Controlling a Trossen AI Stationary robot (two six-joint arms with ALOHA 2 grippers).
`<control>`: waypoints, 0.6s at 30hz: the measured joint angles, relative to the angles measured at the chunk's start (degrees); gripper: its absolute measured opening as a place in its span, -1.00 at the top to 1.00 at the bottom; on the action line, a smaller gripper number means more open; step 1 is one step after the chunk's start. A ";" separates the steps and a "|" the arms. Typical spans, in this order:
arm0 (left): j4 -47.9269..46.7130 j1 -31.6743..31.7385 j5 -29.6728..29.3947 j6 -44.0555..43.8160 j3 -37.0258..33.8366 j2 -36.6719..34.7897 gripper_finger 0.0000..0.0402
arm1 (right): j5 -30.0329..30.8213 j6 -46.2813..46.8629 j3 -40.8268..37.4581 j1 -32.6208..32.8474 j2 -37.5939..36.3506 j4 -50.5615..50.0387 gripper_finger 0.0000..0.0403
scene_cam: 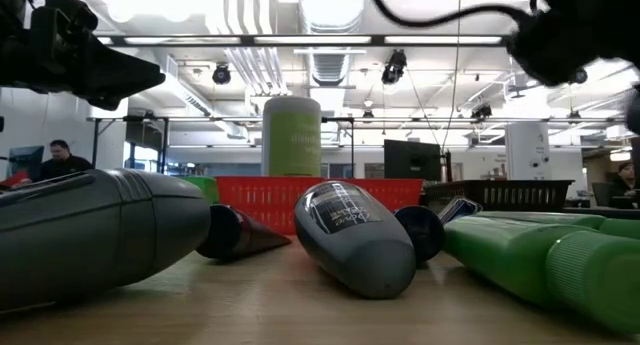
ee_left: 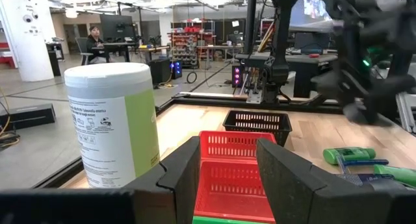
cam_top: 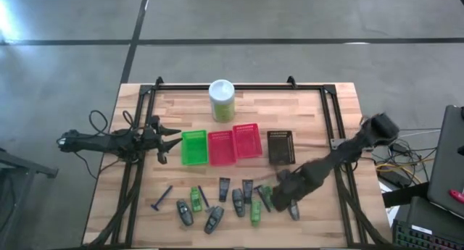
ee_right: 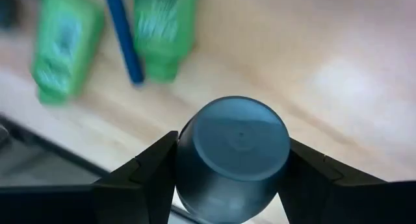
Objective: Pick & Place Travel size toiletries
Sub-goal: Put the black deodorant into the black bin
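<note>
A canister (cam_top: 222, 99) stands behind a row of green (cam_top: 193, 147), red (cam_top: 234, 143) and dark (cam_top: 280, 146) baskets on the bench (cam_top: 319, 109), and the toiletries (cam_top: 217, 202) are scattered in front of them. A dark grey, round-ended bottle (ee_right: 233, 156) is clamped end-on between the fingers of the right pincer (ee_right: 232, 164), above the front right of the bench, with two green tubes (ee_right: 110, 36) and a blue stick (ee_right: 123, 36) lying beyond it. The left pincer (ee_left: 227, 164) is held open beside the green basket, gripping nothing.

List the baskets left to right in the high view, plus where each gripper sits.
Green basket → red basket → second red basket → dark basket. Left gripper is open, left of the green basket; right gripper is below the dark basket, shut on a grey bottle.
</note>
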 joint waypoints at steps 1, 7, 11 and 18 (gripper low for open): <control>-0.02 0.00 0.00 0.02 0.00 0.03 0.22 | 1.02 0.13 -0.06 -1.23 -2.23 -1.89 0.00; -0.01 0.02 0.00 0.01 0.00 0.12 0.22 | 3.99 -7.14 -1.75 -15.13 -9.83 -2.82 -0.01; -0.02 0.02 0.00 0.02 0.00 0.12 0.22 | 4.13 -16.90 -1.89 -25.94 -10.12 -3.37 -0.02; 0.00 0.01 0.00 0.01 0.00 0.11 0.22 | 0.21 -31.85 -3.70 -39.79 -6.90 -3.67 -0.03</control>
